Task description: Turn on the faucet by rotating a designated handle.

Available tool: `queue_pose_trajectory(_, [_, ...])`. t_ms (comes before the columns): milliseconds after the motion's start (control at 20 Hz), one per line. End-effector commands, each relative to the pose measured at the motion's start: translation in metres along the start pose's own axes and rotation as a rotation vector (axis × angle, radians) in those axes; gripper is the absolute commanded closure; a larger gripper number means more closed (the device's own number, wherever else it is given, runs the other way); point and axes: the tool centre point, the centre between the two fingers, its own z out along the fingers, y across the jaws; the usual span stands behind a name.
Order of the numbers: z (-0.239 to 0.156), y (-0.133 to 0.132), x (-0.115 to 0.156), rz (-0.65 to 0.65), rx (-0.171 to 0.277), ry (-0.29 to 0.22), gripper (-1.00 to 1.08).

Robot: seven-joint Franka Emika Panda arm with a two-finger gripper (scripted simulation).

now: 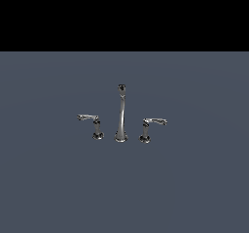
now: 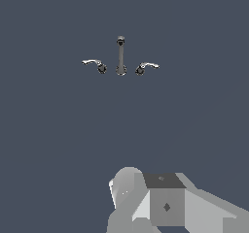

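Observation:
The chrome faucet stands on the dark grey floor. Its tall slim spout (image 1: 120,113) (image 2: 120,55) rises from a round base in the middle. The handle (image 1: 146,130) (image 2: 146,66) is on the exterior view's right of the spout, a short post whose flat lever points right, away from the spout. No gripper fingers show in either view. The exterior view shows no arm at all. The wrist view sees the faucet from far off, well apart from a pale grey blocky part of the arm (image 2: 160,203).
A mirror-image chrome handle (image 1: 96,129) (image 2: 96,65) stands on the exterior view's left of the spout, with its lever pointing left. The flat dark grey floor (image 1: 121,188) spreads all around the set. A black band fills the exterior view's top.

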Motion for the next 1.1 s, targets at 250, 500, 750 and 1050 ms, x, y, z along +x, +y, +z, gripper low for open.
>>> queue_pose_trajectory(250, [0.004,-0.001,0.003,0.017,0.000,0.000,1.08])
queue_pose_trajectory(500, [0.017,-0.005,0.010,0.066,0.001,0.000,1.08])
queue_pose_trajectory(750, [0.038,-0.010,0.024,0.150,0.003,0.001,1.08])
queue_pose_trajectory(1050, [0.074,-0.017,0.049,0.296,0.005,0.001,1.08])
